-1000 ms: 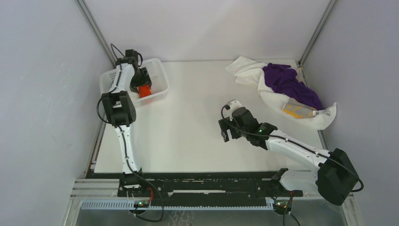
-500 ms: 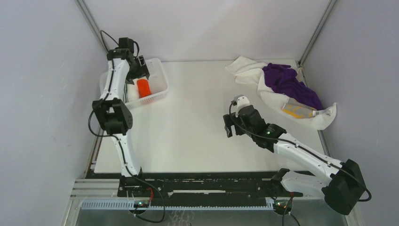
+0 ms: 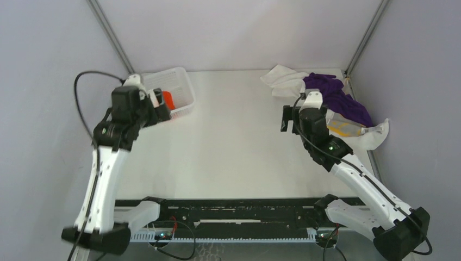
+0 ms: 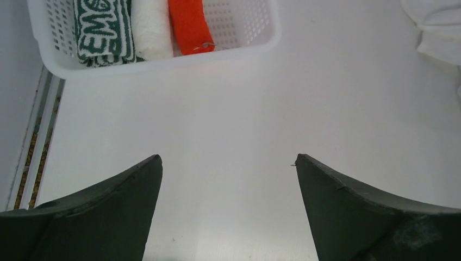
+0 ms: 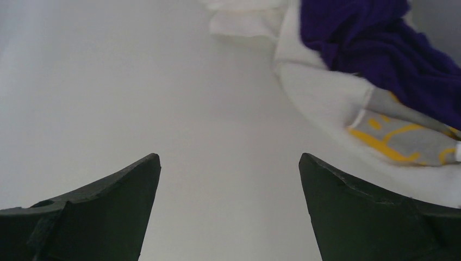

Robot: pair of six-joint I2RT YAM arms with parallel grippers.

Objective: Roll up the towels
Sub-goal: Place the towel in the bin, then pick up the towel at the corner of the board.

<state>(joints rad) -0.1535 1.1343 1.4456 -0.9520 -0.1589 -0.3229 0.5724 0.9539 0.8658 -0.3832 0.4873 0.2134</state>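
White table (image 3: 228,147), grey walls. Upper left: basket (image 4: 261,46) with three rolled towels (image 4: 152,27), stowed as finished. Upper right: loose heap (image 3: 331,95), apparently awaiting rolling. Left gripper (image 4: 228,159) spread wide, empty, near basket. Right gripper (image 5: 229,156) likewise wide, empty, facing heap, likely for next pick.

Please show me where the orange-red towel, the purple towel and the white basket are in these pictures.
orange-red towel (image 4: 189,26), left wrist view, middle of the roll.
purple towel (image 5: 375,49), right wrist view, middle of its crumpled folds.
white basket (image 4: 228,51), left wrist view, its near wall.
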